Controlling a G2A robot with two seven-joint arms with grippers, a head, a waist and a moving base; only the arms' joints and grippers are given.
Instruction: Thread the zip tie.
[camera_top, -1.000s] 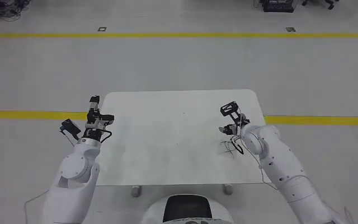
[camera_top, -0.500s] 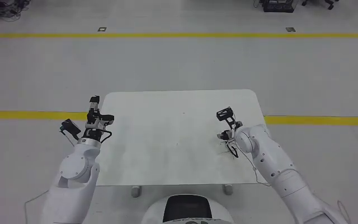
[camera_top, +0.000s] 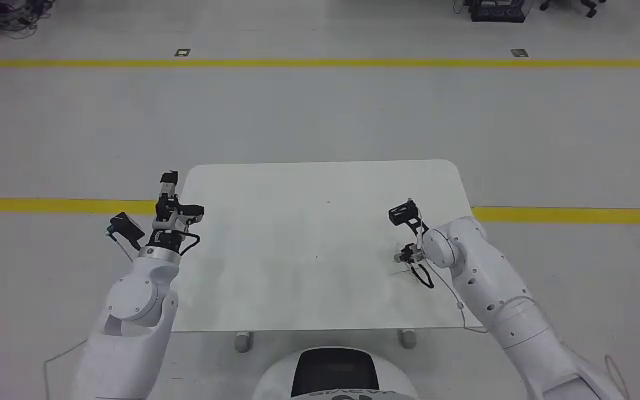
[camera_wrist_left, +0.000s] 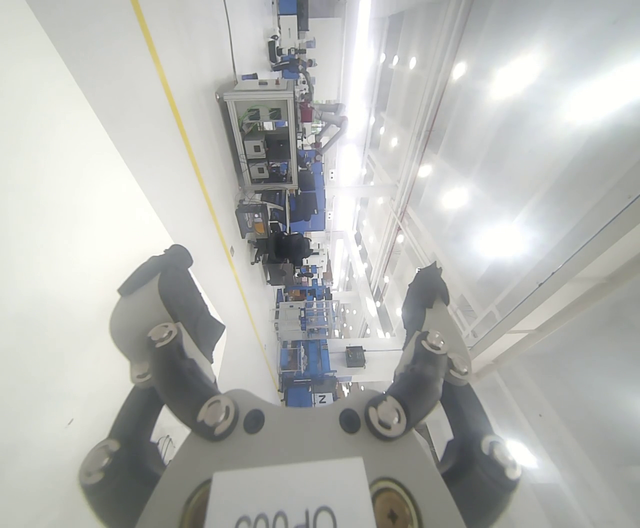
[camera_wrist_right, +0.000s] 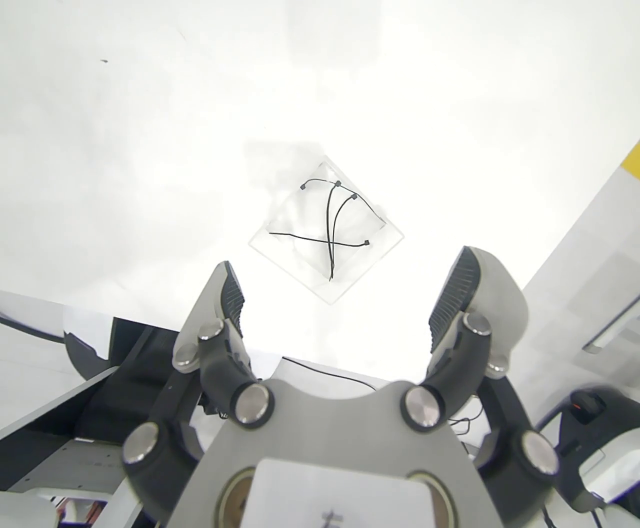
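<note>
Right wrist view, four black zip ties (camera_wrist_right: 331, 243) crossed in a clear square tray (camera_wrist_right: 300, 260), on the white table (camera_top: 300, 250) (toward its 4 o'clock side), right gripper (camera_wrist_right: 345, 285) above them, jaws released, left gripper (camera_wrist_left: 300, 272) at the 9 o'clock edge, jaws spread.

Zip ties (camera_wrist_right: 331, 241): thin black strands crossed in a clear tray (camera_wrist_right: 305, 272); you cannot tell which lies over which at the crossing. Tray rim: faint against the white counter (camera_wrist_right: 150, 150), partly lost in glare. In the top view the strands are too small for you to count, and the right arm (camera_top: 480, 275) covers part. Left claw (camera_wrist_left: 300, 265): mount cut off at the picture's edge.
</note>
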